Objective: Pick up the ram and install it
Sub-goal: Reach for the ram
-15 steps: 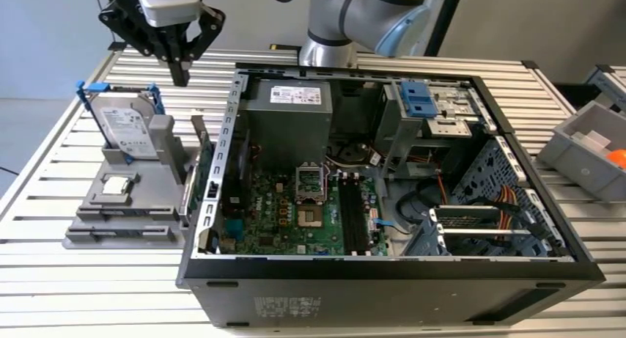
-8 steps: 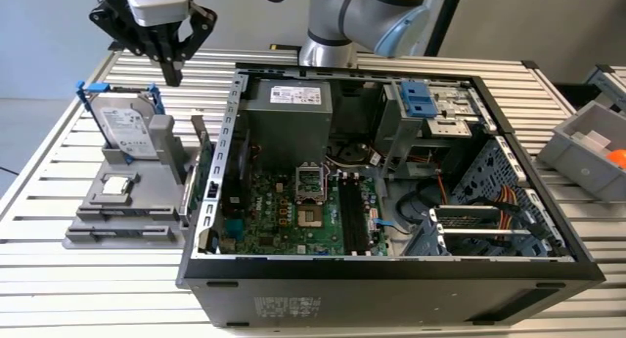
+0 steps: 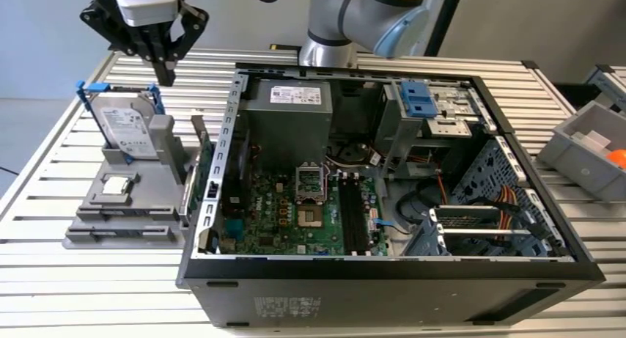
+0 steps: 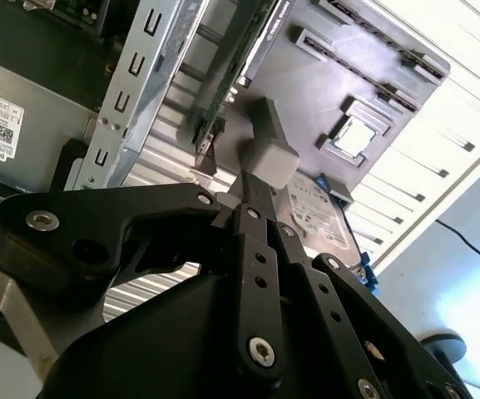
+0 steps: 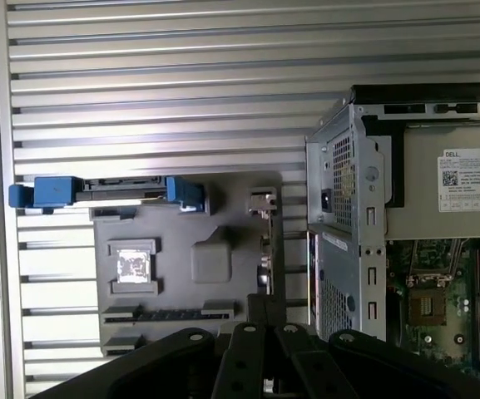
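Gripper (image 3: 166, 76): hangs over the grey holder (image 3: 146, 206), near the upright hard drive (image 3: 127, 125).
Fingers (image 4: 254, 218): pressed together, gripping nothing.
Ram (image 5: 173, 313): a dark stick in a slot along the holder's edge farthest from the hard drive.
Case (image 3: 391, 268): open, just beside the holder on the slatted table (image 3: 98, 294).

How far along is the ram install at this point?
Nothing looks done yet: the memory slots on the motherboard look empty. In hand: nothing that shows. The gripper, shut, hangs above the grey fixture beside the open case, close to a thin green board standing on edge there, an expansion card. Picking the ram up and seating it are left.
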Tool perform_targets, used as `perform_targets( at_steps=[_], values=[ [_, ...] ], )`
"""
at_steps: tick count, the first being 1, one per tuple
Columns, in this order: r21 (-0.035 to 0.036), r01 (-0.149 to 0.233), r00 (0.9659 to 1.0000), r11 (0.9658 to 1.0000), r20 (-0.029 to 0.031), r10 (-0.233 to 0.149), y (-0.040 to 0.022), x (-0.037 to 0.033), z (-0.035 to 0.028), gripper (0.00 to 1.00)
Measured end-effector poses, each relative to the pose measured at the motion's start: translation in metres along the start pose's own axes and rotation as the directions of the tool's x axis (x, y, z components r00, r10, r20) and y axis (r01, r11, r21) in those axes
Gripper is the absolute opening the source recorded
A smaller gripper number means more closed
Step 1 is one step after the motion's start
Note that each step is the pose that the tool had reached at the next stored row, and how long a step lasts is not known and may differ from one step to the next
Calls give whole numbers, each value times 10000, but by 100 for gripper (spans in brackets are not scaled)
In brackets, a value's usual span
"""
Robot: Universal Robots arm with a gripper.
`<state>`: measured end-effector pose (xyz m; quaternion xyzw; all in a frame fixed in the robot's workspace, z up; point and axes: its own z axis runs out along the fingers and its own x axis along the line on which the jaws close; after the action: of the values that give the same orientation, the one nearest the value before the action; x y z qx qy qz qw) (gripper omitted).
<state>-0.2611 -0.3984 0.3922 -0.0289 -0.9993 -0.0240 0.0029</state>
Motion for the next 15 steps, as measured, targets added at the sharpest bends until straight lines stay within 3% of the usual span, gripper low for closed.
perform_targets(
  at_steps=[15],
  values=[
    [1, 58, 10000, 10000, -21, -58, -10, 170, 4, 0]
  ],
)
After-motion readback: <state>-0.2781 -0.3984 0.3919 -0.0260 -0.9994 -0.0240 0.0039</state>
